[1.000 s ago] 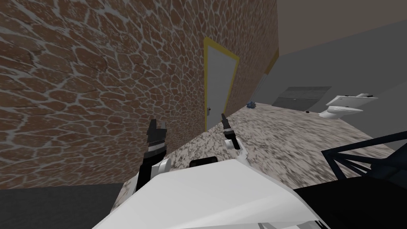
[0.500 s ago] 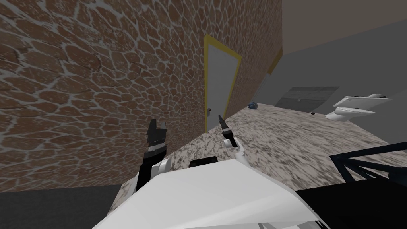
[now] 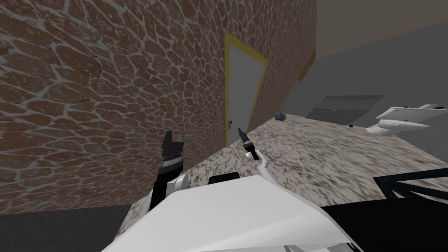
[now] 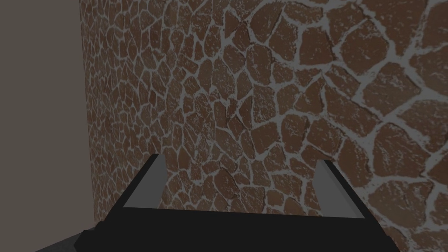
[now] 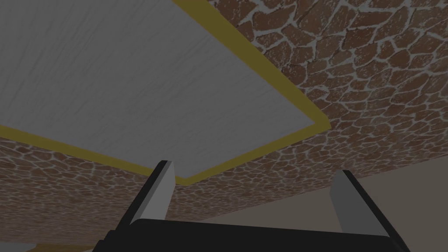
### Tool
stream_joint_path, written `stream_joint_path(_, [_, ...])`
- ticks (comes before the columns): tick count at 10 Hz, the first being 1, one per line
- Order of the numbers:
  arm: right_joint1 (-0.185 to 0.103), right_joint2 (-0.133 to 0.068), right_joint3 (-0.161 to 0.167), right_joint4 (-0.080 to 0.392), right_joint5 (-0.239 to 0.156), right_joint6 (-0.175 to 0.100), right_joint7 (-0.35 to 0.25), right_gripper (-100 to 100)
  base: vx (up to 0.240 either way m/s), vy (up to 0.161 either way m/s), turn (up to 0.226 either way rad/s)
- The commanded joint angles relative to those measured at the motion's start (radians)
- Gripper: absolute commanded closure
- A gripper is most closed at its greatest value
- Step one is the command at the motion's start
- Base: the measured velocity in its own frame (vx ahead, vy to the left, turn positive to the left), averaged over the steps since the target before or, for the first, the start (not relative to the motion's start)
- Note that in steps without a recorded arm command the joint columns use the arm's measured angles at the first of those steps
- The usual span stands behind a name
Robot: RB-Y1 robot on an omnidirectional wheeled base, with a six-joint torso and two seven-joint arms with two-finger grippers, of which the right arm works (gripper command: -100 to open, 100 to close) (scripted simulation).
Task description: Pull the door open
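Grey door (image 3: 240,92) well ahead of right tool (image 3: 240,131), jaws apart.

no legible text or signs

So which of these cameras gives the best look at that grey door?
The head view: it shows the whole grey door, its yellow frame and the small handle. The right wrist view catches two corners of the door and frame, without the handle. The left wrist view faces the stone wall.
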Motion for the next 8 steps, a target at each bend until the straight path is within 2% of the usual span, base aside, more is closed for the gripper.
stream_joint_path(1, [-0.013,-0.003,0.001,0.033,0.007,-0.006,0.014,-100,0.058,-0.034,0.014])
stream_joint_path(3, [-0.047,-0.018,0.005,0.094,0.030,-0.018,0.049,-100,0.066,-0.037,0.031])
stream_joint_path(4, [-0.047,-0.018,0.005,0.103,0.030,-0.018,0.049,-100,0.060,-0.026,0.019])
stream_joint_path(7, [-0.100,-0.040,0.011,0.198,0.064,-0.034,0.101,-100,0.071,-0.035,0.039])
stream_joint_path(8, [-0.100,-0.040,0.011,0.208,0.064,-0.034,0.101,-100,0.070,-0.047,0.013])
